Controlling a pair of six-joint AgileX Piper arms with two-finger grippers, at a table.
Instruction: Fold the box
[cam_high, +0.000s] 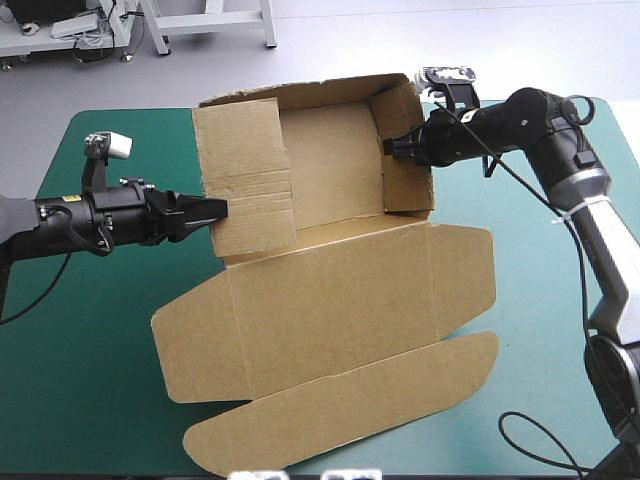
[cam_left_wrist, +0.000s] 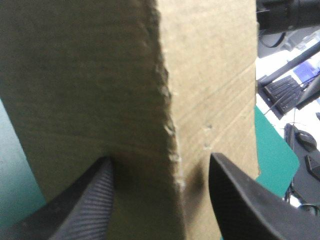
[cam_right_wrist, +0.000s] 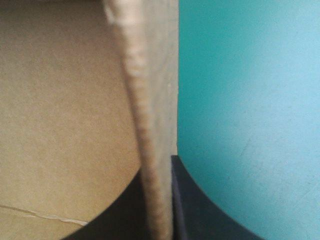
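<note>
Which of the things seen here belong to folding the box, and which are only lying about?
Belong to the job:
the box, walls partly raised
left gripper, open around the left wall
right gripper, shut on the right wall

Only lying there:
the teal-green cover, under everything

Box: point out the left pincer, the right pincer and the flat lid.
Left pincer (cam_high: 220, 209): high view, midway between its fingertips.
Right pincer (cam_high: 389, 146): high view, midway between its fingertips.
Lid (cam_high: 330, 300): high view, middle of its flat main panel.
</note>
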